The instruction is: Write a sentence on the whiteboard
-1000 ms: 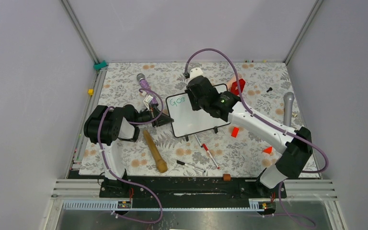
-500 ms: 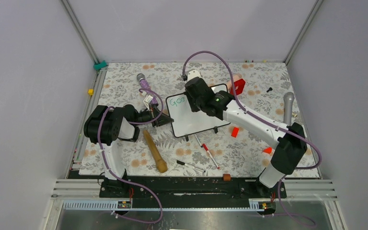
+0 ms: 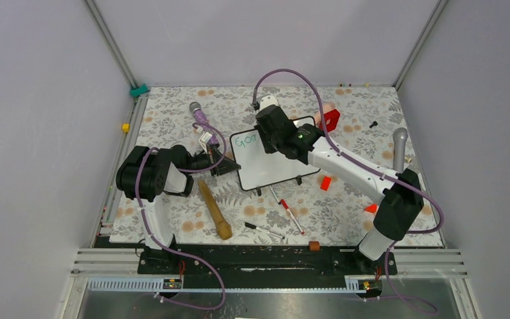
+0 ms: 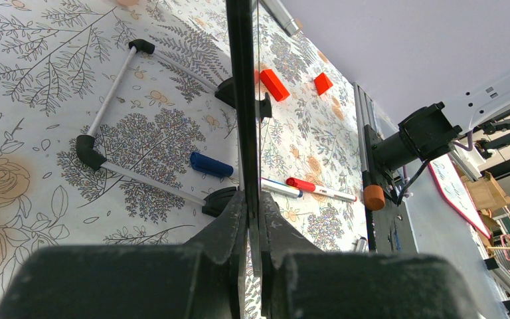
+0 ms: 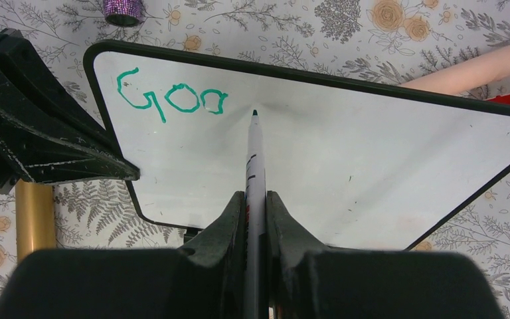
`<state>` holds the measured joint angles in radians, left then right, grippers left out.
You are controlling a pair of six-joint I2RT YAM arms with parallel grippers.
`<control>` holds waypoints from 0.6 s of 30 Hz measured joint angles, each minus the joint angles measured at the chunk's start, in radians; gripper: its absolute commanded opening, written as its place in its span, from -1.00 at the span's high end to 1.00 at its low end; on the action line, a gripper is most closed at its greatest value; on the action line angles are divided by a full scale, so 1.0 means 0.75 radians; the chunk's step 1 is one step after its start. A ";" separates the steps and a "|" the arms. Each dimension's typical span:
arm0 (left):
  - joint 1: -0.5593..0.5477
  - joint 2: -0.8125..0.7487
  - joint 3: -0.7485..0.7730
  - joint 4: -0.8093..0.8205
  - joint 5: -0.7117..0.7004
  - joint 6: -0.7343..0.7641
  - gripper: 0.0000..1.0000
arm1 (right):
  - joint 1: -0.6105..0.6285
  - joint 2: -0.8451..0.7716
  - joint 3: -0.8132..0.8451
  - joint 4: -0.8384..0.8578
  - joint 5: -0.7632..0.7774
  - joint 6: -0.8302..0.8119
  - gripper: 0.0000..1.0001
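whiteboard (image 3: 269,171) mid-table | stick (image 3: 214,209) left-front | marker (image 3: 291,214) in front

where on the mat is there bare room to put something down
Bare floral mat lies at the far left, between the glittery purple microphone and the mat's left edge. In front of the black-framed whiteboard it is crowded: red-and-white marker, dark-tipped marker, red block, wooden rod.

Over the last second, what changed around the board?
The right pincer, shut on the pen, edged slightly far-left across the whiteboard; its elbow swung left. The green writing reads "Goo". The left pincer stayed clamped on the whiteboard's edge; the whiteboard is unmoved.
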<state>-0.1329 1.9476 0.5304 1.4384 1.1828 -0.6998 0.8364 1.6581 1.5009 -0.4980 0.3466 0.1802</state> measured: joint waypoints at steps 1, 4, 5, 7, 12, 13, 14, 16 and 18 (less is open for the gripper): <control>0.000 0.000 0.000 0.000 -0.001 0.000 1.00 | -0.001 0.001 0.004 0.001 0.000 0.001 1.00; 0.000 0.000 0.000 0.000 -0.001 0.000 1.00 | -0.003 0.012 0.019 0.001 0.001 0.001 1.00; 0.000 0.000 0.000 0.000 -0.001 0.000 1.00 | -0.003 0.017 0.023 0.001 0.001 0.001 1.00; 0.000 0.000 0.000 0.000 -0.001 0.000 1.00 | -0.003 0.028 0.030 0.001 0.000 0.001 1.00; 0.000 0.000 0.000 0.000 -0.001 0.000 1.00 | -0.003 0.048 0.032 0.000 0.000 0.001 1.00; 0.000 0.000 0.000 0.000 -0.001 0.000 1.00 | -0.003 0.049 0.034 -0.001 0.000 0.001 1.00; 0.000 0.000 0.000 0.000 -0.001 0.000 1.00 | -0.003 0.051 0.039 -0.007 0.000 0.001 1.00; 0.000 0.000 0.000 0.000 -0.001 0.000 1.00 | -0.003 0.056 0.049 -0.013 0.000 0.001 1.00; 0.000 0.000 0.000 0.000 -0.001 0.000 1.00 | -0.003 0.058 0.053 -0.018 -0.010 0.000 1.00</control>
<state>-0.1329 1.9476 0.5304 1.4384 1.1824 -0.6998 0.8345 1.7020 1.5406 -0.5114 0.3393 0.1802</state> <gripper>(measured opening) 0.047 0.155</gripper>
